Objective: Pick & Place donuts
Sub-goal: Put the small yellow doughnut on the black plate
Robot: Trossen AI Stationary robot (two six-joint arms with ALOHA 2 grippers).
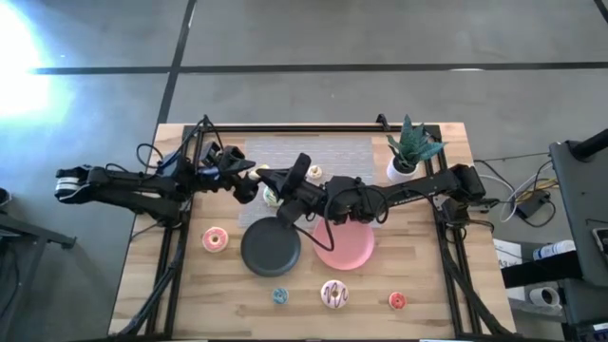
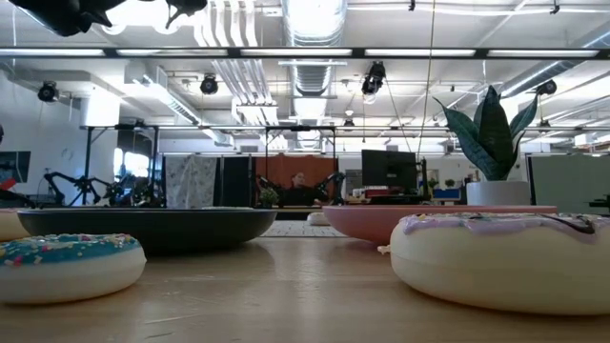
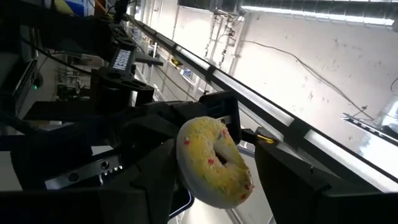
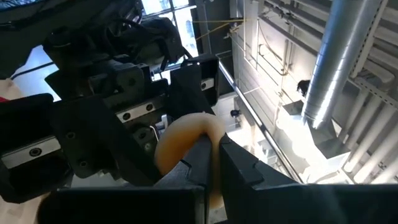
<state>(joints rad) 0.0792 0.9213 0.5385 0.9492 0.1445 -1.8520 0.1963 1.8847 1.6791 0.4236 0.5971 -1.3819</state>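
I have both arms lifted over the middle back of the table (image 1: 190, 304), and the two grippers meet there around one yellow donut (image 3: 214, 160). The left gripper (image 1: 249, 180) is still open around it: in the left wrist view the donut sits between its dark fingers, with a gap at one side. The right gripper (image 1: 296, 185) comes from the other side, and in the right wrist view its fingers are nearly together with the pale edge of the same donut between them. I believe it pinches the donut and carries the weight, but the angle is poor and I cannot be sure.

For the progress, I judge the task is at an early stage. The black plate (image 1: 271, 247) and the pink plate (image 1: 353, 249) show no donut on them from above. On the wood lie a pink donut (image 1: 216, 239) beside the black plate, and near the front edge a blue donut (image 1: 280, 295), a striped donut (image 1: 334, 294) and a red donut (image 1: 397, 301). Two more small donuts lie on the grey mat at the back.

The room is tight where the arms cross. The potted plant (image 1: 410, 152) stands close to the right arm, and the front row sits close to the table edge.
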